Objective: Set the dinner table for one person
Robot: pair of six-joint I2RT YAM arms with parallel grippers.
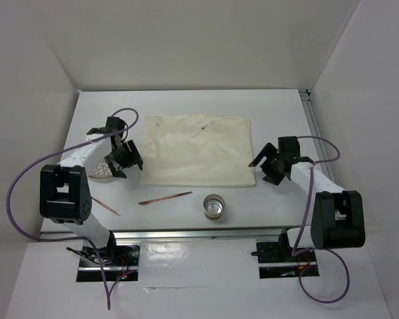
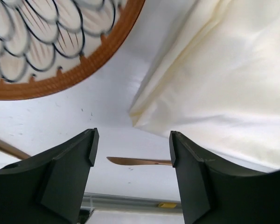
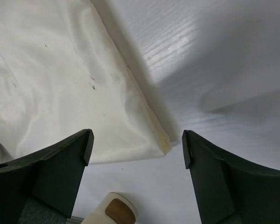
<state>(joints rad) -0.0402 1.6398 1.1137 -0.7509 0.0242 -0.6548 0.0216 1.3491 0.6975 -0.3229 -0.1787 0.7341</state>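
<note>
- The tabletop (image 1: 186, 105) is seen spread beneath everything, from the arm bases at the near edge to the white back wall.
- A cream placemat (image 1: 196, 151) is laid flat at its middle, so that step is judged done. Nothing is set on the mat.
- A patterned plate (image 2: 46, 42) with a brown rim is left off the mat, just beside its left edge. In the overhead view it is partly hidden under the left arm (image 1: 80, 158).
- A glass (image 1: 214, 207) is stood near the mat's front edge, apart from it.
- Two thin copper-coloured sticks (image 1: 164, 198) are left loose on the tabletop, one before the mat and one further left — whether chopsticks or cutlery cannot be told.
- Plate, glass and sticks are judged yet to be arranged, so most of the setting is left.
- The left jaws are held wide apart by the mat's near-left corner, with nothing gripped between them.
- The right jaws are likewise spread wide by the near-right corner — empty.
</note>
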